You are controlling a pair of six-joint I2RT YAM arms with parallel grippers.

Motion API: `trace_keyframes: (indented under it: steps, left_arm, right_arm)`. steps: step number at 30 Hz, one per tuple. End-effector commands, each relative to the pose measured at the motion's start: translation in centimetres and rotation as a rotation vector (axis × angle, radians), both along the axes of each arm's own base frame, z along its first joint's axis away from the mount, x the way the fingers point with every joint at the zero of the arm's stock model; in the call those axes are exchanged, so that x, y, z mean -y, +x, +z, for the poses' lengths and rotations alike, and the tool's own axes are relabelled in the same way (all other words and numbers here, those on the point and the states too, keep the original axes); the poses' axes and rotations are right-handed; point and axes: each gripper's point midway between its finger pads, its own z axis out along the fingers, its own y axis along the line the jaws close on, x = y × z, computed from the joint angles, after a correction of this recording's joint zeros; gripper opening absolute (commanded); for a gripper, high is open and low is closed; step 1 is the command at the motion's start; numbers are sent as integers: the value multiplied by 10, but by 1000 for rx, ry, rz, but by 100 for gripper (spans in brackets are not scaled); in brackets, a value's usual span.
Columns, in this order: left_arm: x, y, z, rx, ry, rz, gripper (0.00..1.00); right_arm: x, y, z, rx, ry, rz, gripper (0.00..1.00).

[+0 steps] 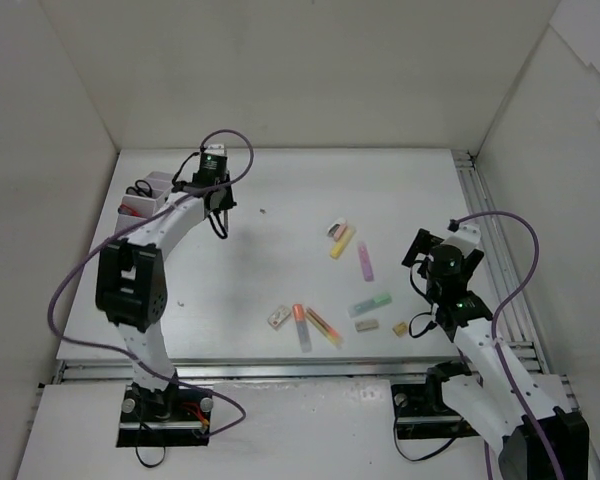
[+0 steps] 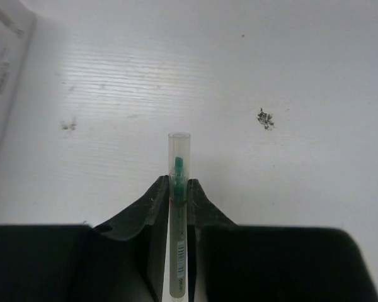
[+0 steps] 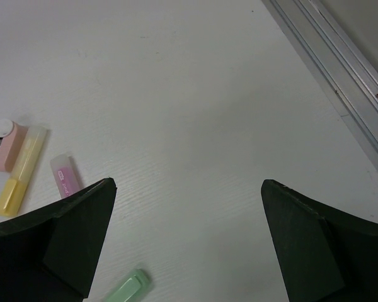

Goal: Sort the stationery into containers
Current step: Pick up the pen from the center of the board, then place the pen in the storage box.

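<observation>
My left gripper (image 1: 220,212) is shut on a thin clear pen with a green tip (image 2: 179,157), held just right of the white organiser (image 1: 145,195), which has black-handled scissors (image 1: 140,188) in it. My right gripper (image 1: 435,246) is open and empty above bare table at the right (image 3: 188,185). Loose on the table lie a yellow highlighter (image 1: 342,242), a pink highlighter (image 1: 365,261), a green highlighter (image 1: 370,303), an orange-capped highlighter (image 1: 301,325), a yellow-orange one (image 1: 323,326) and small erasers (image 1: 278,317), (image 1: 367,324), (image 1: 401,327).
The organiser's edge (image 2: 3,63) shows at the far left of the left wrist view. A small pink and white item (image 1: 336,228) lies by the yellow highlighter. A metal rail (image 3: 340,82) runs along the table's right edge. White walls enclose the table.
</observation>
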Motion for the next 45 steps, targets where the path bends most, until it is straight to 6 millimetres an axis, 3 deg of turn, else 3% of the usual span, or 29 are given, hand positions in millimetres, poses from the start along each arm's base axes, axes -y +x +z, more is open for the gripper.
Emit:
trace_keyframes:
  steps: [1,2,3,4,5,6,7,9,10,12,13,19,23,27,31,36,45]
  left_arm:
    - [-30,2,141,448,64,-13,0]
    - [-41,0,153,505,67,9,0]
    - [-63,-11,132,466,100,29,0]
    - [-74,-15,159,563,97,39,0]
    - [-86,-19,161,580,108,54,0]
    - [-104,-25,151,567,126,65,0]
    - [-113,-29,165,614,140,66,0]
    - [-127,-33,164,636,157,48,0]
    - [-145,-35,175,671,190,63,0]
    - [-150,-35,176,692,190,12,0]
    - [-163,-35,183,716,208,14,0]
    - [-178,-19,177,735,213,-54,0]
    - [-193,-22,172,762,174,-36,0]
    - [-213,-34,152,766,161,38,0]
    - [-224,-32,144,764,167,60,0]
    - [-227,-22,130,747,154,66,0]
    - [-234,-20,123,767,145,122,0]
  right_arm:
    - [-2,10,25,119,26,0,98]
    - [-4,10,25,122,28,16,98]
    - [-4,10,27,136,32,16,98]
    - [-4,10,28,143,32,20,98]
    - [-5,10,27,142,34,24,98]
    - [-4,10,29,148,33,21,98]
    - [-4,10,29,149,33,23,98]
    - [-5,10,30,155,32,27,98]
    - [-6,11,30,158,34,32,98]
    - [-7,12,30,159,33,39,98]
    - [-8,13,27,151,31,44,98]
    - [-12,19,24,117,24,64,98]
    - [-11,19,23,110,15,63,98]
    - [-14,20,25,134,17,83,98]
    - [-17,22,27,141,18,101,98]
    - [-17,20,28,147,16,106,98]
    - [-13,15,35,185,7,99,98]
